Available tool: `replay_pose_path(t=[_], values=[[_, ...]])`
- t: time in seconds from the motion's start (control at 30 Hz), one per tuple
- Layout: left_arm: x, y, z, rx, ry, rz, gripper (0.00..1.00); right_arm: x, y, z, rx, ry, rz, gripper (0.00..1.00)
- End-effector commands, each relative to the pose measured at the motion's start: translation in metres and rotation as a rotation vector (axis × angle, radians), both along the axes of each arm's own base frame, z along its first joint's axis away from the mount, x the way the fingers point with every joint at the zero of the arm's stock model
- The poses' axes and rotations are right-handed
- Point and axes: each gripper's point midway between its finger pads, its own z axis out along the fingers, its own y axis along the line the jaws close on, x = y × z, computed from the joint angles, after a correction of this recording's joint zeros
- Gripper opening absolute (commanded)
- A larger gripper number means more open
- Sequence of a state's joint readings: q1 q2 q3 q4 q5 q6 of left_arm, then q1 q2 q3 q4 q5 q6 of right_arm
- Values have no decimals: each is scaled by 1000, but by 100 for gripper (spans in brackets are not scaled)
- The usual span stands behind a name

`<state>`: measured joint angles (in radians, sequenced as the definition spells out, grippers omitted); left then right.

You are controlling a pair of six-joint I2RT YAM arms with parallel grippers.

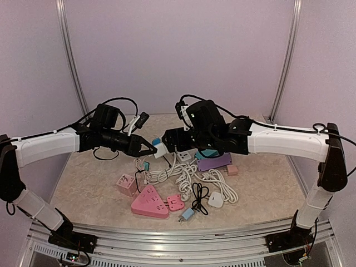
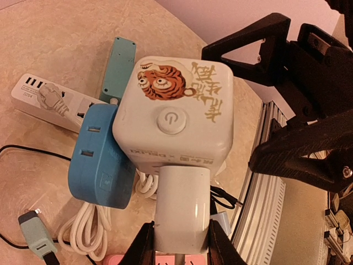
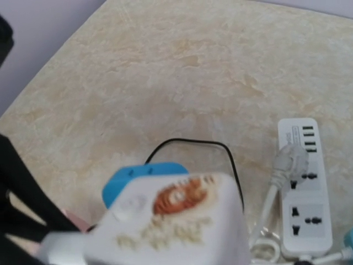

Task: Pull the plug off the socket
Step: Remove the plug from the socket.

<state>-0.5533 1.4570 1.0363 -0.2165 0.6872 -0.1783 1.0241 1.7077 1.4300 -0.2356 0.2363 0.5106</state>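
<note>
— One white plug (image 2: 182, 207): where is it found?
— Seated in the tiger-printed cube socket (image 2: 176, 105), raised above the table's (image 1: 89, 178) middle, pinched by the left gripper (image 2: 182, 245).
— And the right gripper (image 2: 237, 105)?
— Spread wide beside the cube, nothing held.
</note>
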Motion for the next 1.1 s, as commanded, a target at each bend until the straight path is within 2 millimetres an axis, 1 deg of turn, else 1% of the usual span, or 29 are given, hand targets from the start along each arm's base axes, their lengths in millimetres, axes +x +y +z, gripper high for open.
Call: replay_pose_path(t=[0.0, 0.3, 0.43, 0.67, 0.87, 1.07], values=[[2, -7, 10, -35, -42, -16, 0, 5, 13, 0, -51, -36, -13, 91], [2, -7, 10, -29, -47, -11, 0, 11, 27, -14, -123, -20, -9, 90], [1, -7, 10, -28, -47, -12, 0, 12, 28, -19, -146, -20, -27, 87], [0, -8, 11, -30, -49, -14, 0, 18, 24, -27, -188, -20, -71, 81], [-1, -9, 9, -28, -46, -21, 0, 21, 19, -27, -193, -22, -102, 70], [-2, -9, 10, -28, -52, -23, 0, 21, 17, -28, -201, -22, -111, 49]])
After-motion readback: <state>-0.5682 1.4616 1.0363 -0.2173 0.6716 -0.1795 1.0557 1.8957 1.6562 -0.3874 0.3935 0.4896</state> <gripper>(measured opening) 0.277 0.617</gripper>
